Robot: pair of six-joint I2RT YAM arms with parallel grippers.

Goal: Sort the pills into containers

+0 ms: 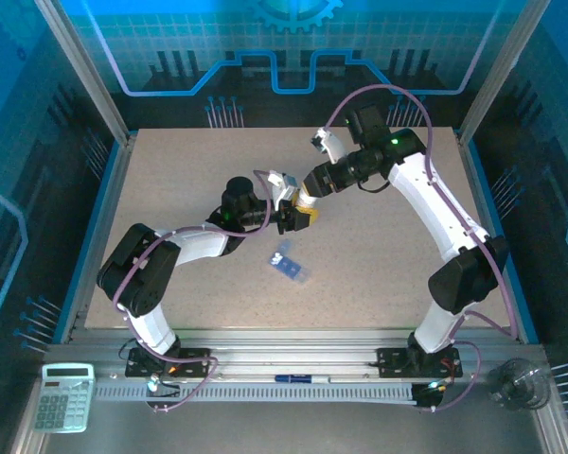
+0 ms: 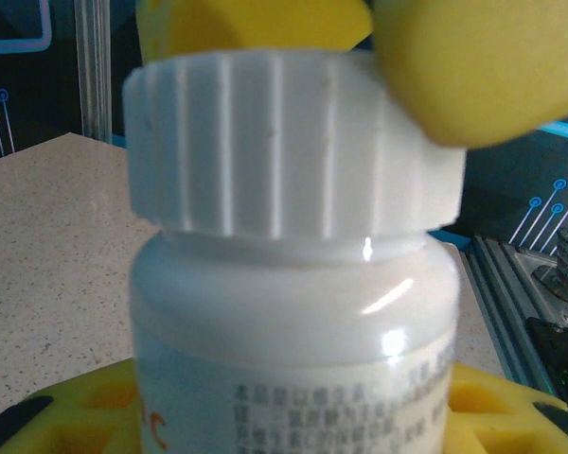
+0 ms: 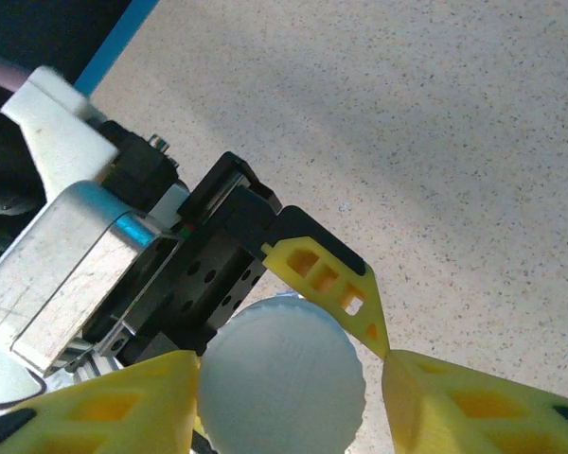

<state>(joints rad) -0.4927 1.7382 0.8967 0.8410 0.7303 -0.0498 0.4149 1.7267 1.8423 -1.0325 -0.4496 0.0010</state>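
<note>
While the left gripper (image 1: pixel 304 219) clamps the bottle (image 2: pixel 293 322) (right gripper (image 3: pixel 289 378) astride its cap (image 2: pixel 284 142), grip unclear), the pill box (image 1: pixel 289 263) lies nearby on the table (image 1: pixel 388 274)

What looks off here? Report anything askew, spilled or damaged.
Nothing stands out. The left pincer grips the white bottle, the right pincer flanks its cap; the blue pill box lies flat on the table, no spilled pills visible.

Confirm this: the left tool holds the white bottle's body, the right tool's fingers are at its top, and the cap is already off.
Wrong on the cap: the left wrist view shows it, ribbed and white, seated on the bottle, not off. The rest stands: the left tool holds the body, and the right tool has its fingers at the top.
</note>
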